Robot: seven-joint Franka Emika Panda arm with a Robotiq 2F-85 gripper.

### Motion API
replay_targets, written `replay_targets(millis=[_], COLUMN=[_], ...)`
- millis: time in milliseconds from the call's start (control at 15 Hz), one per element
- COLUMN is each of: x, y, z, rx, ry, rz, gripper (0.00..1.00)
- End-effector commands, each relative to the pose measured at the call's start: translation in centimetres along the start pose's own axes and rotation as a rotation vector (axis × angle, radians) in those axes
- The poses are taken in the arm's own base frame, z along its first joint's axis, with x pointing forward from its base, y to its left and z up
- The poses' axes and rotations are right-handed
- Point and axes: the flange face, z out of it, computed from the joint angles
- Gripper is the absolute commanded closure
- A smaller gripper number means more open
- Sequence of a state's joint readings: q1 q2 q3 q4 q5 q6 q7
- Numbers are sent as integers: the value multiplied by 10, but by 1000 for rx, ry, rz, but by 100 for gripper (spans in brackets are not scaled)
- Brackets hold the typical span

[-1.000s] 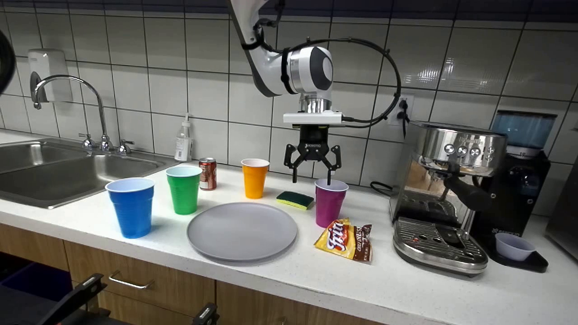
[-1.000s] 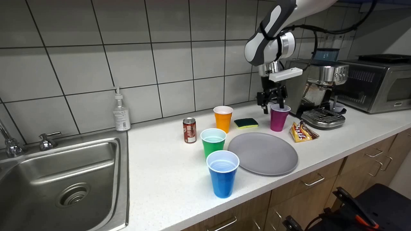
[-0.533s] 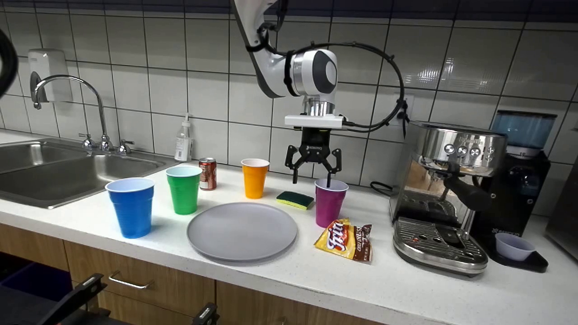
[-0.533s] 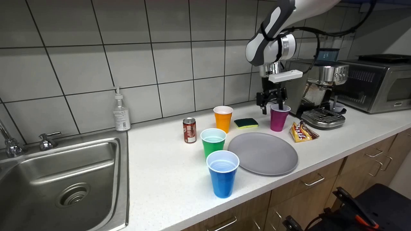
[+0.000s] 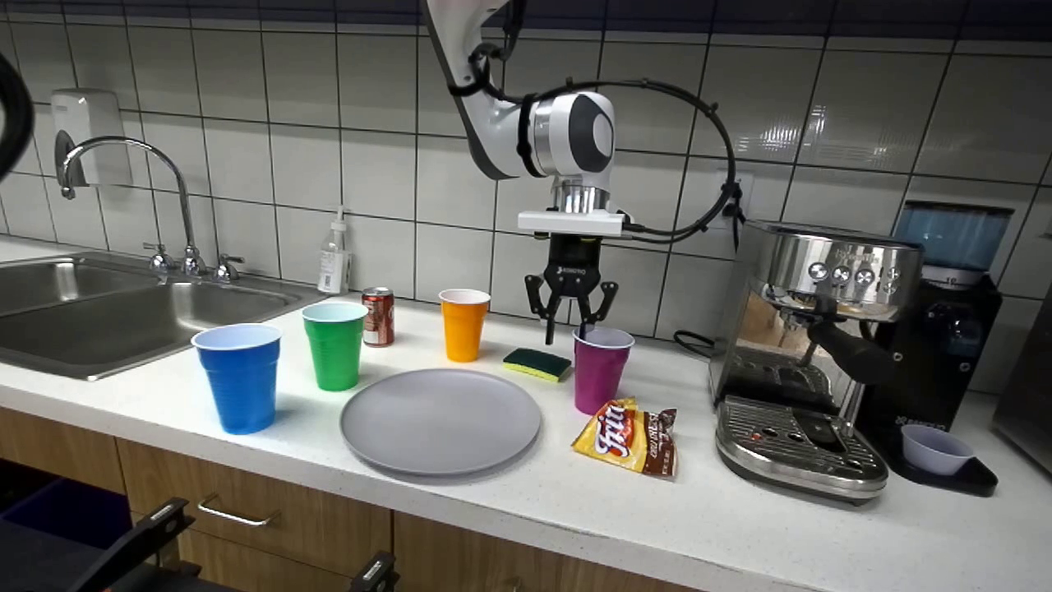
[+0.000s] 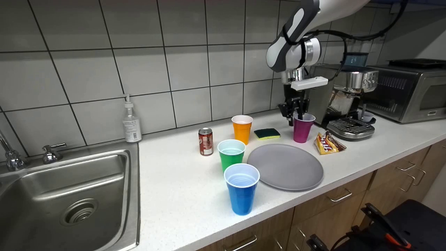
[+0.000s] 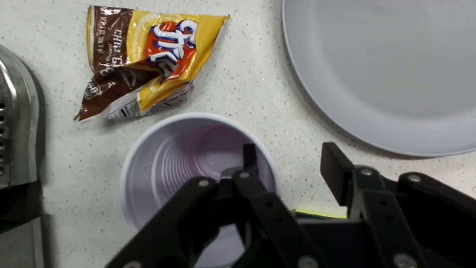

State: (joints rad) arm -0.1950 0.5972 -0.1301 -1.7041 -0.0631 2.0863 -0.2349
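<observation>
1. Gripper [image 5: 565, 338] hangs over the purple cup [image 5: 598, 374], its jaws partly apart, neither wide nor narrow; it holds nothing firmly that I can see.
2. This cup stands upright on the counter [image 5: 707, 510], below one side of the gripper; in the wrist view one finger [image 7: 250, 156] is inside the rim and the opposite finger [image 7: 334, 169] is outside, so the cup wall is between them; whether the inner one touches the wall, I cannot tell.
3. Done, in my judgement, is the placing of the fingers about the wall; not yet done is the grip, because a gap shows outside the wall; the cup is also not lifted.
4. Just beside the cup, lower than the gripper, lies the snack bag [image 7: 160, 56]; the sponge [image 5: 537, 363] and the gray plate [image 5: 440, 419] lie towards the outer finger's side.
5. Farther from the gripper, on this same side, stand the orange cup [image 5: 464, 329], green cup [image 5: 334, 349] and blue cup [image 5: 238, 382].
</observation>
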Motion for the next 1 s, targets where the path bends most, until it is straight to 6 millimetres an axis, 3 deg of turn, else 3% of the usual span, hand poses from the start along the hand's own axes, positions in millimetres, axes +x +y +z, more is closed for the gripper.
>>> replay_targets(millis=[0,133,200,933], x=[4,3,2,-14], y=[4,4,4,2], z=[-4,-5,-5,-32], rx=[16,14,13,3], ry=[14,14,14,61], rz=[21,22,23,19], gripper=[82,97,100,99])
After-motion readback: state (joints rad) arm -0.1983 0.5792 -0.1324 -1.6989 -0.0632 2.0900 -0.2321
